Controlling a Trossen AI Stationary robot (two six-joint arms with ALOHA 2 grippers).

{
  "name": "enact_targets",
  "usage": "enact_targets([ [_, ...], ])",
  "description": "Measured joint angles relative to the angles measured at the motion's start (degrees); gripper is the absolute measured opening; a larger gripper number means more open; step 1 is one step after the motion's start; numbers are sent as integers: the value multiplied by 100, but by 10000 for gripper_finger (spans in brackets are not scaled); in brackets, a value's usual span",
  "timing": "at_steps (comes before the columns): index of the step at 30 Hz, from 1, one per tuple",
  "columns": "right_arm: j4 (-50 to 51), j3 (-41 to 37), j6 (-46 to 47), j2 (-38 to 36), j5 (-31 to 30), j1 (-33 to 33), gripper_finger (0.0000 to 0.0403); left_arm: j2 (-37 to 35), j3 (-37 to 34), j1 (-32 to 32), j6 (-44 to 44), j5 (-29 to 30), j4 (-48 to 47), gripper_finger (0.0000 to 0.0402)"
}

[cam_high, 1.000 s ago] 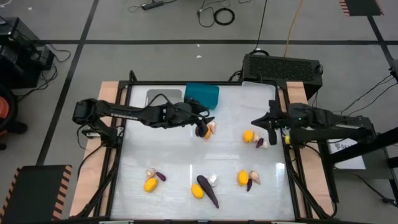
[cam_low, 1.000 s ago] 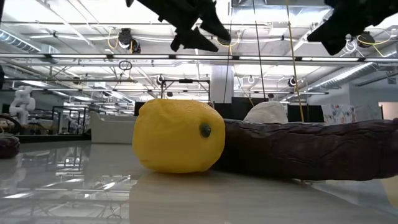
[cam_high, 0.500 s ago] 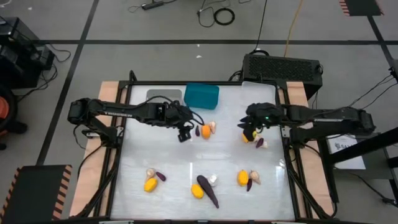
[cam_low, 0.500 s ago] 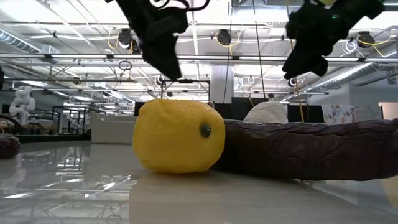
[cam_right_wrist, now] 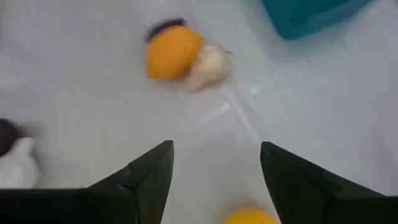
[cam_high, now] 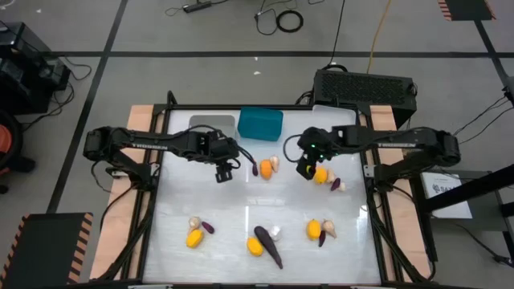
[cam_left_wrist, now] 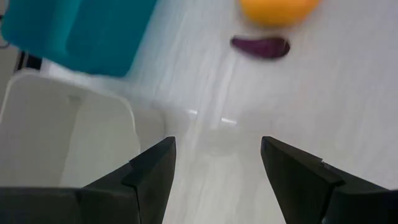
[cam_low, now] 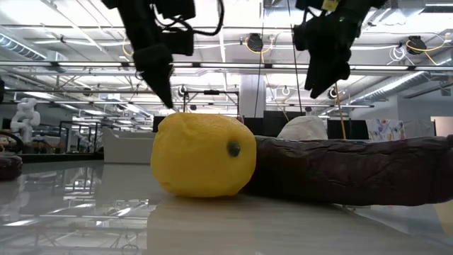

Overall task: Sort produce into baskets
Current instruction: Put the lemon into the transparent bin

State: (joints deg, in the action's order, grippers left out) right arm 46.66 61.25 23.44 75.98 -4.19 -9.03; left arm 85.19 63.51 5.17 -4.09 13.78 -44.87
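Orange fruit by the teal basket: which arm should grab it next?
Left, probably. The left gripper hangs open just beside that fruit; the right gripper, also open, is over another fruit.

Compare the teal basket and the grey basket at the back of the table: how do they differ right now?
The teal basket is saturated blue-green and opaque; the grey basket is pale and nearly blends into the table. The teal basket sits nearer the table's middle, the grey basket beside it, toward the left arm's side. Both are rectangular, of like size, at the back edge, and no produce shows in either.
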Motion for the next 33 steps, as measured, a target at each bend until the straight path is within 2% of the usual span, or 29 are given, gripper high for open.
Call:
enact_targets([
  [3, 197, 230, 103, 296, -10, -125, 233, -362, -373, 23, -189, 77, 6, 244],
  [6, 209, 238, 682, 471, -3, -219, 233, -760, -660, 48, -510, 149, 173, 245],
  [11, 774, 243, 1482, 781, 18, -496, 238, -1278, -853, 45, -1102, 171, 433, 244],
  [15, 1336, 243, 1853, 1031, 88, -725, 261, -1510, -931, 33, -1412, 181, 560, 244],
  [25, 1518, 89, 2093, 1187, 151, -891, 347, -1596, -931, 33, -1518, 264, 734, 244],
  [33, 1440, -376, 2489, 1185, 302, -841, 361, -1596, -931, 33, -1514, 282, 848, 244],
])
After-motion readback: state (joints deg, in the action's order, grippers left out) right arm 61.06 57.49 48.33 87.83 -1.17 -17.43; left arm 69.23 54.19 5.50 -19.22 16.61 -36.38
